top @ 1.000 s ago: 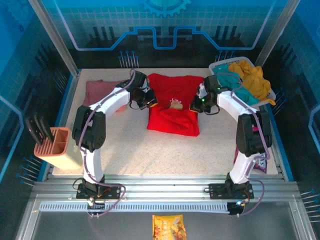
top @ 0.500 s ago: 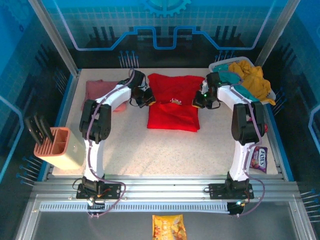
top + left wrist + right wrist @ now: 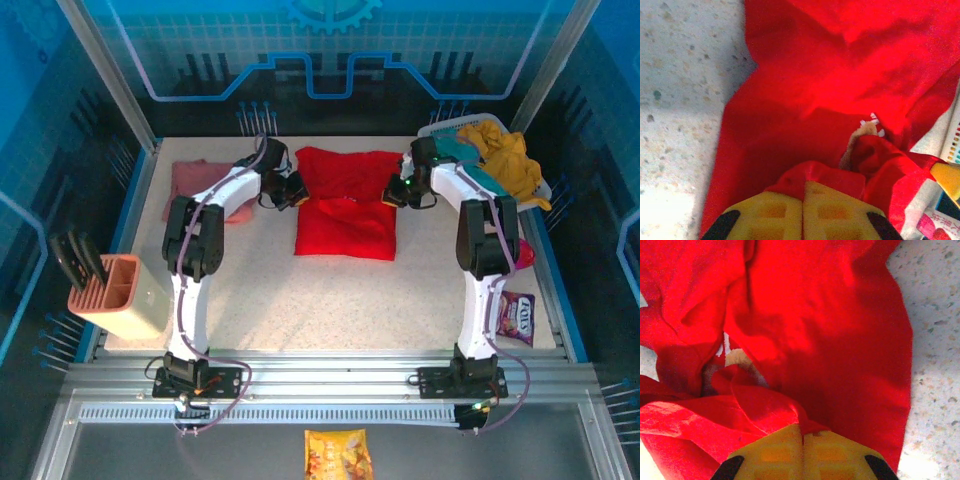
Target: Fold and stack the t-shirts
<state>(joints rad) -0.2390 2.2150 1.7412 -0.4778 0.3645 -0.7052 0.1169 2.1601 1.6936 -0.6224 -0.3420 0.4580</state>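
The bright red t-shirt [image 3: 345, 225] lies at the back middle of the table, its near part doubled over toward the back. My left gripper [image 3: 292, 190] is shut on a fold of its left edge, and my right gripper [image 3: 396, 194] is shut on its right edge. In the left wrist view the yellow fingertips [image 3: 804, 182] pinch red cloth, with a bit of the bear print [image 3: 860, 135] peeking out. The right wrist view shows the same pinch [image 3: 802, 427] on red cloth. The dusty-pink t-shirt [image 3: 195, 178] lies folded at the back left.
A white basket [image 3: 545, 188] with teal and yellow clothes stands at the back right. An orange holder [image 3: 115, 295] with black tools sits at the front left. A snack packet [image 3: 515, 312] lies at the right edge, and another snack bag [image 3: 338, 455] lies off the table below.
Both grippers have moved toward the back, carrying the red shirt's edge over itself. The bear print, in plain sight from above a second ago, is now covered.
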